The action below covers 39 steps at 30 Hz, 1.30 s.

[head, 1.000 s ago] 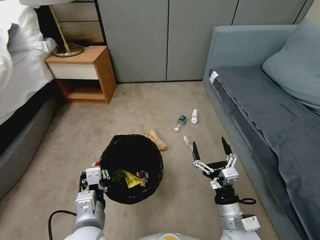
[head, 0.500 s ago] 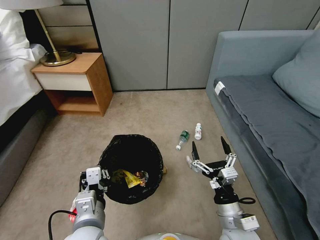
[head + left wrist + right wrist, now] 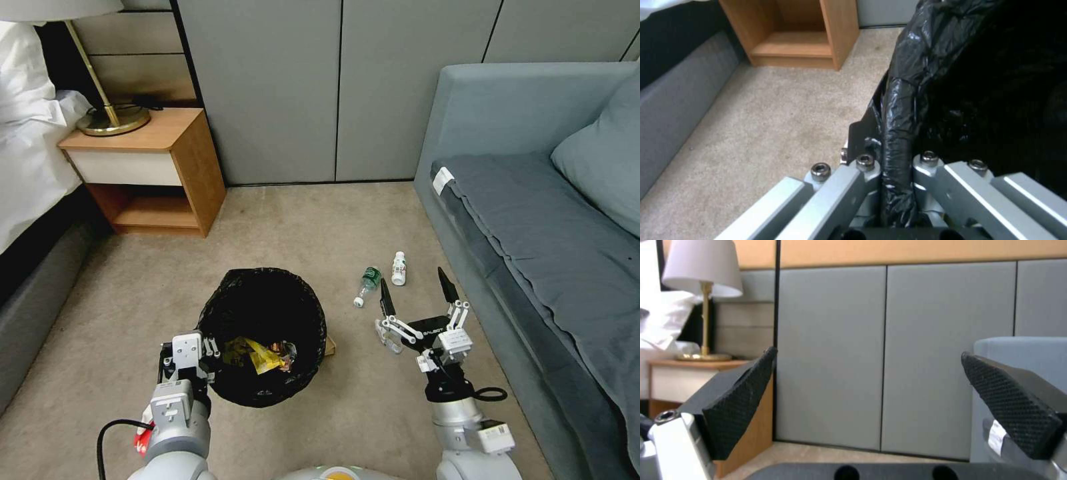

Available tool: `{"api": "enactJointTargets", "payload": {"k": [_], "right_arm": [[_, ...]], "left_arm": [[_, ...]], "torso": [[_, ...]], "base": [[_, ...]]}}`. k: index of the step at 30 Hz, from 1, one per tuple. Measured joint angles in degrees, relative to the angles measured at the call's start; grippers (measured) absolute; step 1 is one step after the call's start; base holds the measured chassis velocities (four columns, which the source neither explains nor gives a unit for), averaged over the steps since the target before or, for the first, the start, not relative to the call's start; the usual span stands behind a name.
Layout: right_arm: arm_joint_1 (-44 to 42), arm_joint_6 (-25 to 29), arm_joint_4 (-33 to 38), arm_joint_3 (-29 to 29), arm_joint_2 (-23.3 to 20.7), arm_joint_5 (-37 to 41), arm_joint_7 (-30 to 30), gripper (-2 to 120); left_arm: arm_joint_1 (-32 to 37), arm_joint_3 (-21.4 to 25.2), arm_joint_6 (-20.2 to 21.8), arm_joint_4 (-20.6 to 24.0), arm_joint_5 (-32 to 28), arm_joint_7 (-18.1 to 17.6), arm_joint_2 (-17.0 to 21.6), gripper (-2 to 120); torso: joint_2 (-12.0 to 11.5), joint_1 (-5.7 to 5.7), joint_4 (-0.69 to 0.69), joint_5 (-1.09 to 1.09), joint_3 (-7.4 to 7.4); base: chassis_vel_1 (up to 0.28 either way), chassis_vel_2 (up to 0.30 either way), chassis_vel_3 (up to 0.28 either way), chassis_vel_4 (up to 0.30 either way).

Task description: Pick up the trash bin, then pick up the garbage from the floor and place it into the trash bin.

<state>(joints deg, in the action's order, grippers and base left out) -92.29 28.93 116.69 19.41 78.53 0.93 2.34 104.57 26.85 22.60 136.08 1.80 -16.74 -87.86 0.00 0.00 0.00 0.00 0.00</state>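
Beige carpet (image 3: 280,227) covers the floor between a bed (image 3: 27,180) on the left and a grey sofa (image 3: 533,220) on the right; grey wall panels (image 3: 333,87) stand at the back; a wooden nightstand (image 3: 143,170) with a brass lamp (image 3: 110,117) sits in the back left corner of the carpet.

The bin (image 3: 261,333) is near the front of the carpet, a bit left of the middle; its black bag folds over the rim; a yellow wrapper (image 3: 260,357) and other small bits lie inside; the left gripper (image 3: 200,357) is at the bin's near left rim, and its jaws are pinching the bag-covered rim, one jaw inside and one outside, as the left wrist view shows (image 3: 896,166).

A clear bottle (image 3: 367,285) with a green label and a small white bottle (image 3: 399,268) lie on the carpet near the sofa's front edge, just beside each other; a brown bag (image 3: 331,345) peeks out from behind the bin's right side.

The right gripper (image 3: 413,293) hangs over the carpet right of the bin, with its jaws spread wide and nothing between them; a small clear scrap (image 3: 387,335) lies on the carpet under its left finger.
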Motion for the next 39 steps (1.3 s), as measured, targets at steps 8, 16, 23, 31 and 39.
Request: {"api": "enactJointTargets", "payload": {"k": [8, 16, 23, 31, 39], "right_arm": [[6.57, -12.93, -6.81, -1.94, -1.41, 0.08, 0.83, 100], [12.56, -26.73, -15.75, -3.97, -1.87, 3.77, 0.38, 100], [15.83, -30.44, -25.43, -4.25, -1.78, 4.67, -1.49, 100], [18.72, -28.7, -34.28, -3.3, -1.17, 4.28, -2.52, 100], [20.33, -26.21, -39.34, -2.21, -0.89, 4.25, -3.26, 100]], "left_arm": [[0.11, -0.25, -0.02, -0.1, 0.23, -0.01, -0.12, 0], [0.33, -0.2, -0.07, -0.1, 0.37, -0.02, -0.19, 0], [0.51, 0.03, -0.14, -0.13, 0.37, -0.03, -0.18, 0], [0.62, 0.25, -0.21, -0.3, 0.32, -0.04, -0.05, 0], [0.55, 0.23, -0.2, -0.25, 0.3, -0.04, -0.03, 0]], "torso": [[0.0, 0.0, 0.0, 0.0, 0.0], [0.0, 0.0, 0.0, 0.0, 0.01], [0.0, 0.0, 0.0, 0.0, 0.01], [0.0, 0.0, 0.0, 0.0, 0.0], [0.0, 0.0, 0.0, 0.0, 0.01]], "base": [[0.0, 0.0, 0.0, 0.0], [0.0, 0.0, 0.0, 0.0], [0.0, 0.0, 0.0, 0.0], [0.0, 0.0, 0.0, 0.0], [0.0, 0.0, 0.0, 0.0]]}}
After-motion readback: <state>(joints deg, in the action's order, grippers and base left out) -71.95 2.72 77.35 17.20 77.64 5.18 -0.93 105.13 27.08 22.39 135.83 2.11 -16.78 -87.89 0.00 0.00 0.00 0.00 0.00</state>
